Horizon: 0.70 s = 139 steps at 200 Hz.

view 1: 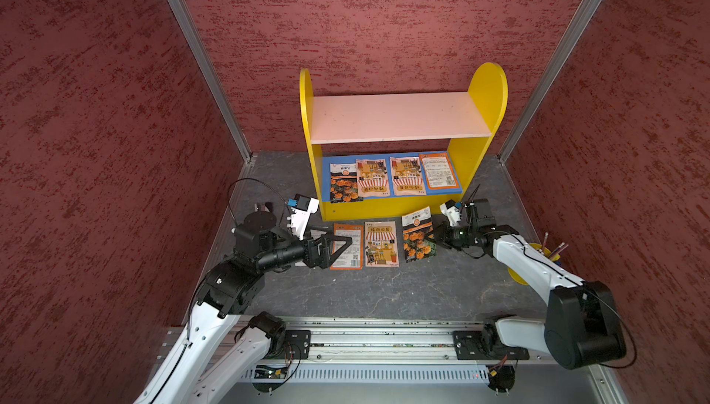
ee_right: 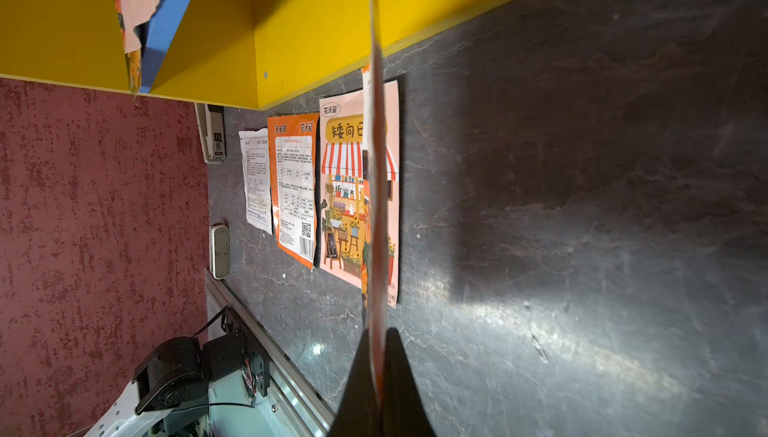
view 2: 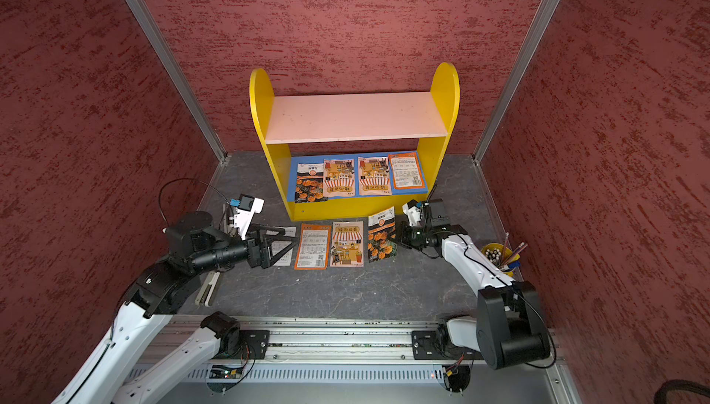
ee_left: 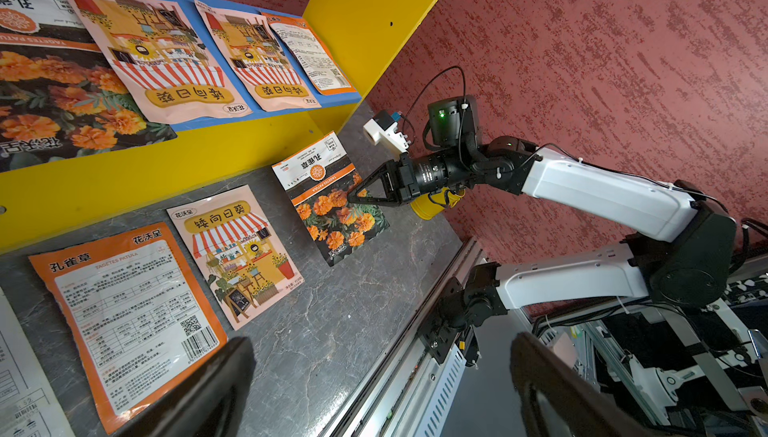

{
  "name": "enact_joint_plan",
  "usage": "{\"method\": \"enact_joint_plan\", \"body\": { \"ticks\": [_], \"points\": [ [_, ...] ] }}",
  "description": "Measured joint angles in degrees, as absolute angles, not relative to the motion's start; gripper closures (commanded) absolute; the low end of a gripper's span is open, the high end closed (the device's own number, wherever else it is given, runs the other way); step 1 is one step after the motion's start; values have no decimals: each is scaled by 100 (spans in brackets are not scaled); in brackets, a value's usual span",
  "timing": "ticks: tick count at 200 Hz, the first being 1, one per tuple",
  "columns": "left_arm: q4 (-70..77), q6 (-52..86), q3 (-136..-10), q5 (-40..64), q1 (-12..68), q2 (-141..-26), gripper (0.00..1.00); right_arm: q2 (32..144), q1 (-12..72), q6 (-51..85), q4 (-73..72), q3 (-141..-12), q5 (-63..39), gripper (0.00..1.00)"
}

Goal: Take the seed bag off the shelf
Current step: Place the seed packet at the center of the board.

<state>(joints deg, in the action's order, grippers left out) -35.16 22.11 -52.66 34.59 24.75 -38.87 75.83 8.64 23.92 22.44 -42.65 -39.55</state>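
Observation:
The shelf stands at the back wall with its pink upper board bare. Several seed bags lie on its blue lower board. My right gripper is shut on a marigold seed bag. That bag is tilted in front of the shelf's base and shows edge-on in the right wrist view. My left gripper is open and holds nothing, high over the table's left part.
An orange-backed bag, a pink sunflower bag and a white printed bag lie side by side before the shelf. A yellow cup of pencils stands at the right wall. A stapler lies at the left. The metal rail runs along the front.

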Motion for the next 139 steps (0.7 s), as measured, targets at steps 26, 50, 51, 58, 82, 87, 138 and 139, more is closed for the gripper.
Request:
{"method": "enact_joint_plan", "body": {
  "ticks": [26,50,51,58,82,87,138,139],
  "points": [
    [-3511,2211,-5227,3459,2475,-3889,0,7797,840,2320,2139,-4265,-3964,100],
    [-3496,2215,-5175,3461,2475,-3894,0,7964,834,2265,2016,-4265,-3964,100],
    [-3496,2215,-5172,3461,2475,-3894,0,7968,834,2265,2012,-4265,-3964,100],
    [-3494,2217,-5153,3461,2475,-3898,0,8025,834,2246,1975,-4265,-3962,100],
    [-3476,2220,-5122,3461,2475,-3905,0,8184,834,2220,1881,-4265,-3953,100],
    [-3465,2220,-5116,3461,2475,-3909,0,8213,834,2213,1865,-4265,-3948,100],
    [-3347,2244,-5009,3463,2475,-3909,0,8549,829,2115,1793,-4265,-3857,100],
    [-3347,2244,-5006,3463,2475,-3909,0,8556,829,2112,1793,-4265,-3852,100]
  ]
}}
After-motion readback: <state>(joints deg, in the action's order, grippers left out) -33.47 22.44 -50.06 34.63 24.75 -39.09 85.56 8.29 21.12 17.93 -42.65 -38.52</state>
